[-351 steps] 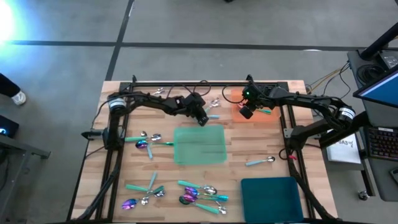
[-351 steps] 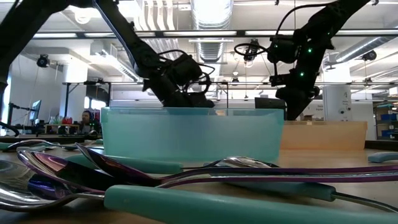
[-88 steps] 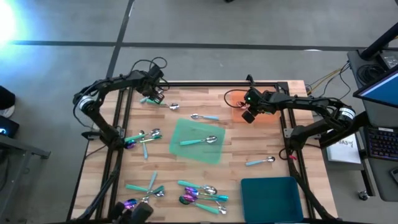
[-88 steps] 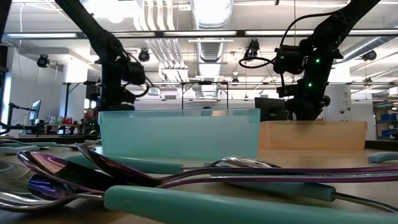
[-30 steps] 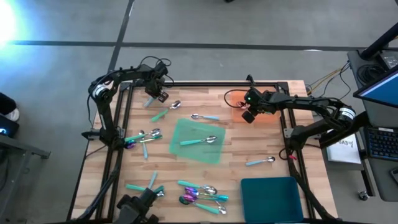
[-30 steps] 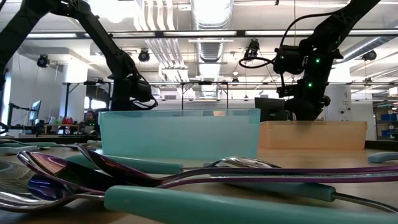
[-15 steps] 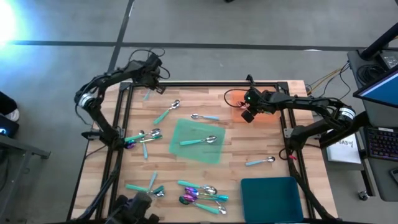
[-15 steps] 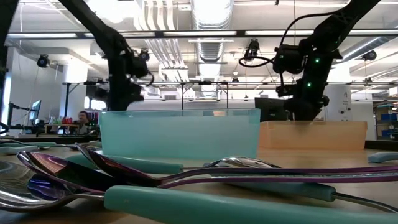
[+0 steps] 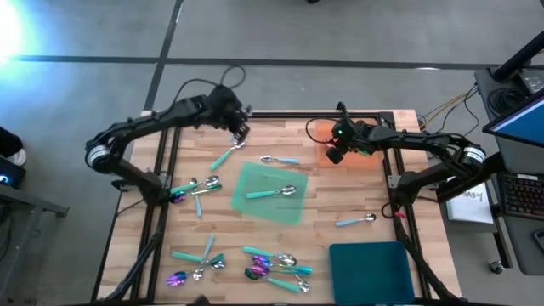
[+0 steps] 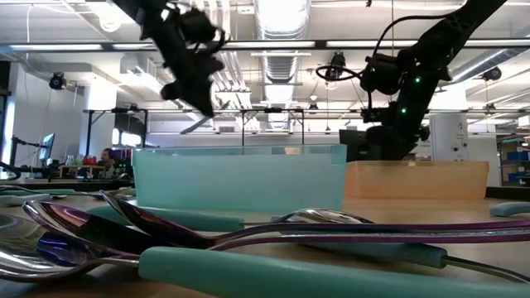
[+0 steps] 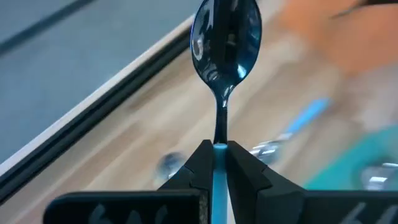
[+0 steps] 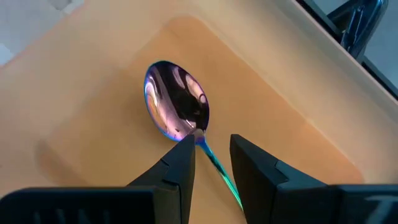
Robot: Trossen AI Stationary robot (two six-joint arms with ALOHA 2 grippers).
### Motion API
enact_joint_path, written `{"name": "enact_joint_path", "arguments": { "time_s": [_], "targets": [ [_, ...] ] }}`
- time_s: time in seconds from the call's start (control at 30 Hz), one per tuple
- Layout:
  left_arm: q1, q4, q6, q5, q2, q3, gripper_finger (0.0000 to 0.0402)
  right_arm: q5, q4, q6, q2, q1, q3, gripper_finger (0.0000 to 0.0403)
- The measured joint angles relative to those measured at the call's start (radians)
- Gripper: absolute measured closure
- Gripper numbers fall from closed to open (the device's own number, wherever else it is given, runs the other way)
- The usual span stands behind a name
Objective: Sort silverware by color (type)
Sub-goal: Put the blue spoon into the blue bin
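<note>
The left gripper (image 11: 216, 163) pinched a stiff, probably slippery teal-handled spoon (image 11: 225, 37) by its neck; the right gripper (image 12: 208, 155) stood open.

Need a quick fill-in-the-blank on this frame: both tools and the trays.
1. The left tool is shut on a ____.
2. The right tool hangs over the ____ tray.
3. Its fingers straddle a spoon with an iridescent purple-pink head, not ____ it.
4. The green tray holds ____ spoon.

Missing: spoon; orange; gripping; one
</note>
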Motion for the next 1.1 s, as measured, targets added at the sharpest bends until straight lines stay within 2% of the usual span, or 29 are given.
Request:
{"name": "enact_joint_path", "arguments": {
  "time_s": [0.17,0.3,0.6,0.67,0.83,1.0,1.1],
  "targets": [
    [-0.183,0.083,-0.010,-0.021,-0.030,0.000,0.0395,-0.001,0.010,0.004,0.000,0.000,0.000,0.0312],
    [-0.306,0.067,-0.052,-0.158,-0.029,-0.005,0.0395,-0.001,0.010,0.064,0.000,0.000,0.000,0.0312],
    [-0.468,0.168,-0.197,-0.286,-0.029,-0.080,0.0393,-0.072,0.006,0.121,0.000,0.004,0.000,0.0312],
    [-0.489,0.214,-0.223,-0.294,-0.029,-0.111,0.0393,-0.122,-0.001,0.116,-0.010,0.011,0.000,0.0312],
    [-0.518,0.420,-0.266,-0.295,-0.029,-0.207,0.0392,-0.244,0.059,0.105,-0.086,0.064,-0.001,0.0312],
    [-0.522,0.752,-0.261,-0.295,-0.029,-0.323,0.0391,-0.321,0.152,0.106,-0.168,0.142,0.000,0.0312],
    [-0.522,0.970,-0.235,-0.296,-0.025,-0.398,0.0391,-0.322,0.175,0.122,-0.205,0.186,0.000,0.0312]
  ]
}}
